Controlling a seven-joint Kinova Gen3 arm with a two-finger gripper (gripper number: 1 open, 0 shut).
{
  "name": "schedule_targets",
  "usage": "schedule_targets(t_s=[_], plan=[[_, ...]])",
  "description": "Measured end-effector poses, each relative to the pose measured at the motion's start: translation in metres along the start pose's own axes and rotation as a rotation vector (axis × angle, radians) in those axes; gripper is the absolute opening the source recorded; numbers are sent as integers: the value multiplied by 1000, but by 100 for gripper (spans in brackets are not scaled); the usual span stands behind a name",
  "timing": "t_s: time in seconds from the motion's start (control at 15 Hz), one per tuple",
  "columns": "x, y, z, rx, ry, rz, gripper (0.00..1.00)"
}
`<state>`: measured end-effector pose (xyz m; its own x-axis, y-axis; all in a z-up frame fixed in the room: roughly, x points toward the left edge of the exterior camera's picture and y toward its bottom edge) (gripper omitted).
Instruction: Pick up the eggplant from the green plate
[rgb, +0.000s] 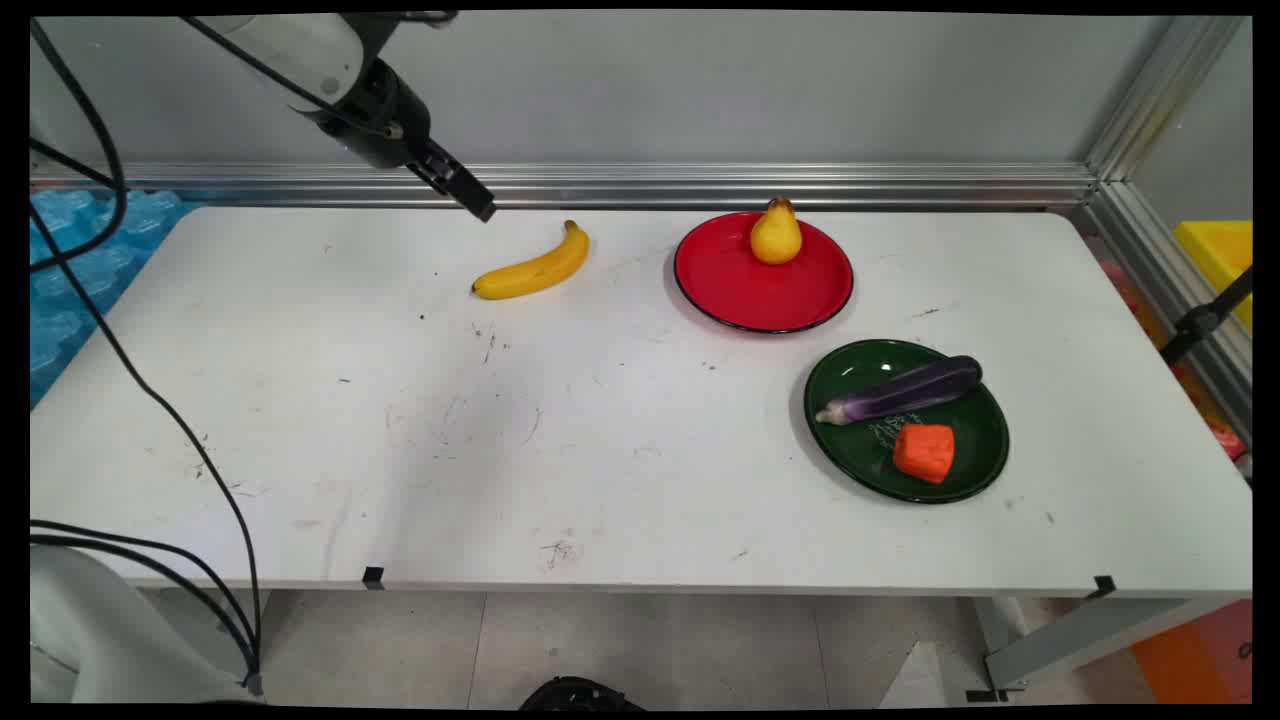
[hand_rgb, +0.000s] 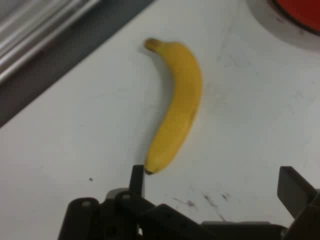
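Setting: a white table (rgb: 400, 420), scuffed with small dark marks, runs up to a grey wall with an aluminium rail along its foot.
Gripper: the black gripper (rgb: 470, 195) hangs tilted above the table's far edge, left of centre, and touches nothing. In the hand view its two fingers (hand_rgb: 137, 181) stand wide apart, with bare table between them.
Held: nothing.
Nearest thing: a yellow banana (rgb: 535, 268) lies on the table just right of and below the gripper in the main view. Its stem end points toward the wall and its blunt end toward the near side. In the hand view the banana (hand_rgb: 176, 112) lies ahead of the fingers, its blunt end close above the left one; whether they meet there is hard to judge, though the main view shows the gripper raised clear.
Red plate: a red plate (rgb: 740, 290) sits right of the banana, apart from it. A yellow pear (rgb: 776, 234) stands upright on its far part.
Green plate: a dark green plate (rgb: 975, 440) lies nearer and further right. It holds a purple eggplant (rgb: 900, 392) laid across it and an orange chunk (rgb: 924, 452) just beside the eggplant on the near side.
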<state>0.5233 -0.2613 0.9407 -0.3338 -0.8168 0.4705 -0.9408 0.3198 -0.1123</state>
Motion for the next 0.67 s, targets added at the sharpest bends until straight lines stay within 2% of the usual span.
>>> schedule_targets(t_s=[0.33, 0.53, 0.67], plan=[[8, 15, 8, -97, -34, 149, 100], [19, 33, 10, -161, -32, 240, 100], [31, 54, 11, -223, -25, 317, 100]])
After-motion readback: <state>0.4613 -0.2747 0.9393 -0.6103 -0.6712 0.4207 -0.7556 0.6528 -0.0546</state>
